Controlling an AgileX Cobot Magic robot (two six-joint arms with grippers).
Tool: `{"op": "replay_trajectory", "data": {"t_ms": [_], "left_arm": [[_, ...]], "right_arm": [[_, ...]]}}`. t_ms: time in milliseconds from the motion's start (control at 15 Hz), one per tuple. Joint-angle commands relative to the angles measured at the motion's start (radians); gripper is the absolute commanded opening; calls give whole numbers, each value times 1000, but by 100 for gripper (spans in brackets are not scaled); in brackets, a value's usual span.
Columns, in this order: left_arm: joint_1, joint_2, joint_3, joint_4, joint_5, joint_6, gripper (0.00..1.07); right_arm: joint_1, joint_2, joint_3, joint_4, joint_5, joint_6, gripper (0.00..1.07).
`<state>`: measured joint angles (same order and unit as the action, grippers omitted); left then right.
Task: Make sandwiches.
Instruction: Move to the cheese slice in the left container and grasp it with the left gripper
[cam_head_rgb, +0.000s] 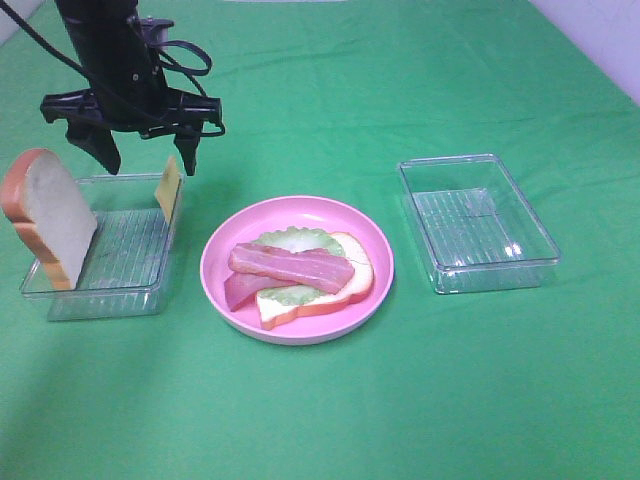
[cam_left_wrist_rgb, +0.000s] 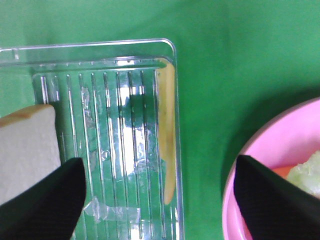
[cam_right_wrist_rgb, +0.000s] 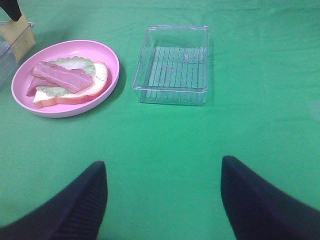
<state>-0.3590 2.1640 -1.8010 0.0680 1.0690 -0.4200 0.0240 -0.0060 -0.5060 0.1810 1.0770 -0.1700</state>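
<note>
Bottom bread (cam_head_rgb: 345, 290): flat on the pink plate (cam_head_rgb: 300, 211).
Lettuce (cam_head_rgb: 296, 240): on that bread.
Meat strips (cam_head_rgb: 290, 267): two, on top.
Second bread (cam_head_rgb: 55, 215): upright, left of plate.
Cheese (cam_head_rgb: 168, 187): on edge, between second bread and plate.

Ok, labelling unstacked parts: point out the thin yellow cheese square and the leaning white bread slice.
thin yellow cheese square (cam_head_rgb: 168, 188), exterior high view, flat face.
leaning white bread slice (cam_head_rgb: 60, 215), exterior high view, white face.

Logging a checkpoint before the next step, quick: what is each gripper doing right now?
Left gripper: open, holding nothing, over the left tray.
Right gripper: open, holding nothing.
</note>
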Motion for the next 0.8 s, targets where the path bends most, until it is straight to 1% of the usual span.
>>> {"op": "replay_trajectory", "data": {"t_ms": [67,267,400,533,600,800], "left_arm": [[-1,26,-3,-27,-18,1,78],[-1,39,-3,-36,-31,1,77],[-1,49,-3,-36,-54,0,72],[-1,50,-3,-36,-73,0,72],[-1,66,-3,-40,-62,0,69],[-1,74,-3,-40,-66,0,66]], "right_arm": [[1,-16,1,2,-11,-12,63],[1,-16,1,2,-11,-12,63],[1,-16,1,2,-11,-12,63],[1,-16,1,2,-11,-12,63],[1,-16,1,2,-11,-12,63],[1,-16,1,2,-11,-12,63]]}}
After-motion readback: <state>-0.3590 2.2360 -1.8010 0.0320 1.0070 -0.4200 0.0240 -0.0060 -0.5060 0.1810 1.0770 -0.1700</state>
